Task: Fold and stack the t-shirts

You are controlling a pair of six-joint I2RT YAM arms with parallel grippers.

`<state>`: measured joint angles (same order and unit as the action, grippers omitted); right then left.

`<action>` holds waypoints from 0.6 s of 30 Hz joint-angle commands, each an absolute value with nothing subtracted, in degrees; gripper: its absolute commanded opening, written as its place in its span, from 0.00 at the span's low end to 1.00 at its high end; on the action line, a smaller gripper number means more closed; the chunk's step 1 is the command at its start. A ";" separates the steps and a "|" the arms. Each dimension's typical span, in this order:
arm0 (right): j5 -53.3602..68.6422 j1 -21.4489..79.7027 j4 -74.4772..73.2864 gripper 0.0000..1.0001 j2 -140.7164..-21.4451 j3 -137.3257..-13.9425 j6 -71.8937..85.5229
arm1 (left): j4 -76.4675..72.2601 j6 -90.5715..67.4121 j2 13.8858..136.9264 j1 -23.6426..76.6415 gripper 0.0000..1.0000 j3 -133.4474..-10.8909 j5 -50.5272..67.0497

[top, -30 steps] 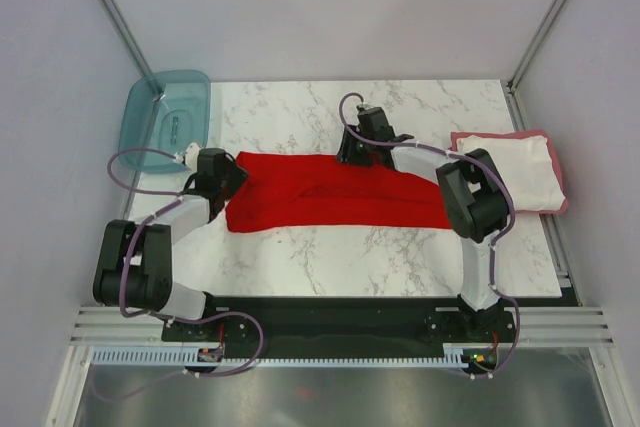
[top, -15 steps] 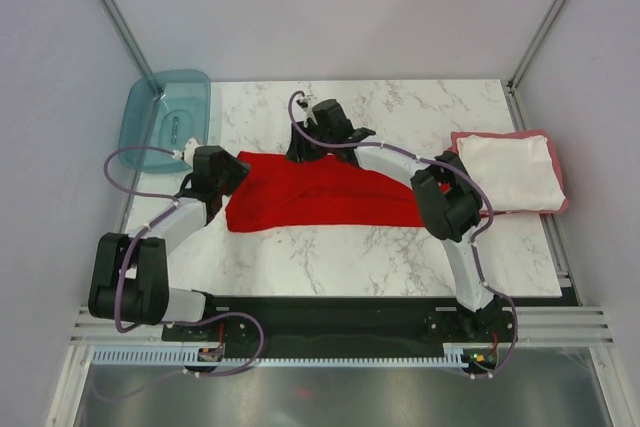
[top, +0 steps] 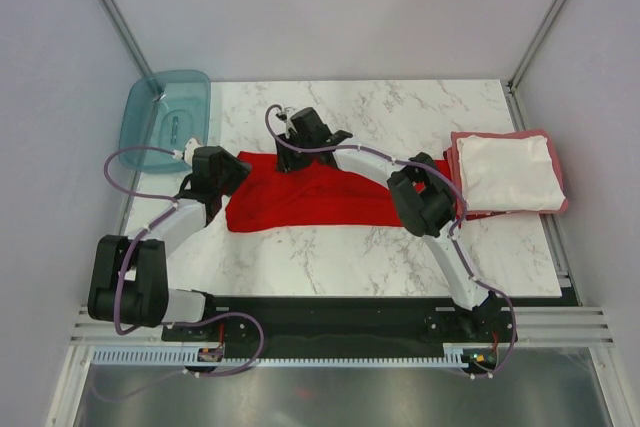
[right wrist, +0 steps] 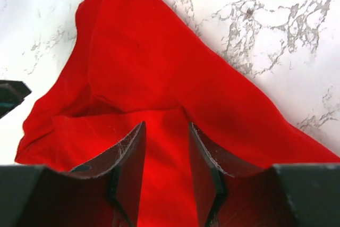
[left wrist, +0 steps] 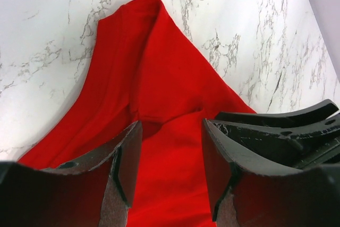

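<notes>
The bright red t-shirt (top: 320,197) lies bunched across the middle-left of the marble table (top: 400,257). My left gripper (top: 233,178) is at its left end, and its jaws are part open above red cloth (left wrist: 154,62) in the left wrist view (left wrist: 170,131). My right gripper (top: 288,158) is at the shirt's far edge, part open over a fold of red cloth (right wrist: 149,57) in the right wrist view (right wrist: 164,131). The white t-shirt (top: 510,172) lies folded on the dull pinkish-red t-shirt (top: 500,134) at the right edge.
The translucent teal tub (top: 165,117) stands at the table's far left corner, just beyond my left arm. Enclosure walls and metal posts close in the back and both sides. Bare marble shows in front of the red shirt.
My right gripper has moved left along the shirt's far edge. The shirt is still as long as before. My left gripper has stayed put.
</notes>
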<state>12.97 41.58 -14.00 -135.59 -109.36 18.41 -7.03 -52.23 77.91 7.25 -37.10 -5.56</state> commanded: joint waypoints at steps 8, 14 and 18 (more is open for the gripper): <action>10.46 43.77 -17.31 0.41 -139.31 -116.28 14.94 | -8.79 -52.91 75.41 7.47 0.56 -36.39 -5.54; 10.02 44.12 -17.93 0.36 -139.48 -116.54 14.68 | -8.70 -52.65 75.41 7.47 0.55 -36.30 -5.62; 9.84 44.12 -18.11 0.15 -138.78 -116.54 14.59 | -8.70 -52.56 75.24 7.47 0.55 -36.30 -5.62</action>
